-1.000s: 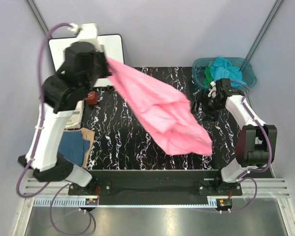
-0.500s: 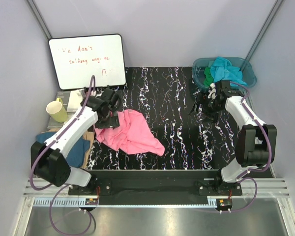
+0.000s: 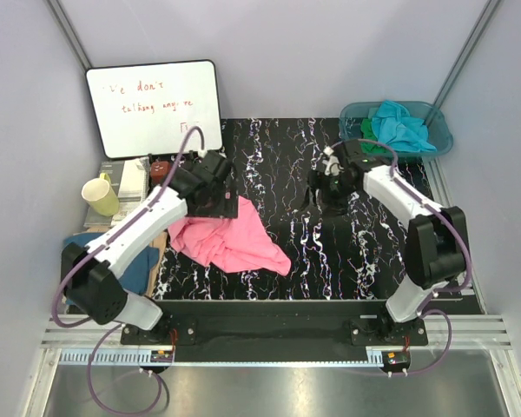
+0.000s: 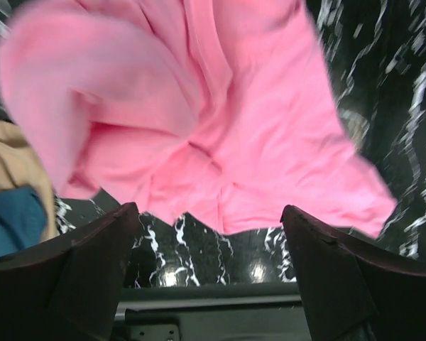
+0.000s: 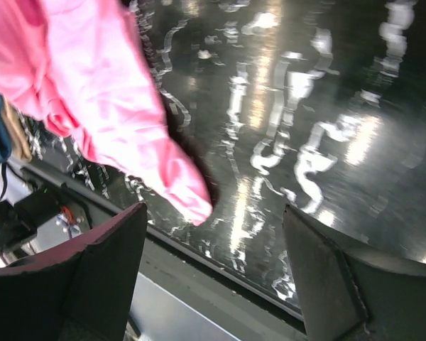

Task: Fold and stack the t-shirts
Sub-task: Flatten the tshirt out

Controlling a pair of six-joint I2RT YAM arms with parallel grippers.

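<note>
A crumpled pink t-shirt (image 5: 106, 99) fills the upper left of the frame, lying on the black marbled worktop (image 5: 305, 106). The right pincer (image 5: 213, 220) stands spread along the bottom, empty.

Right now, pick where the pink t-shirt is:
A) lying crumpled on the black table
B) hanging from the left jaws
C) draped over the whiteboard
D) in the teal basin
A: the pink t-shirt lies crumpled on the black marbled table, toward its left front.

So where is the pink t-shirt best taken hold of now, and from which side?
Take the pink t-shirt at the pointed corner reaching right, coming from above on that side. It sticks out from the crumpled heap, with bare table around it, so the open right gripper could probably pinch it.
</note>
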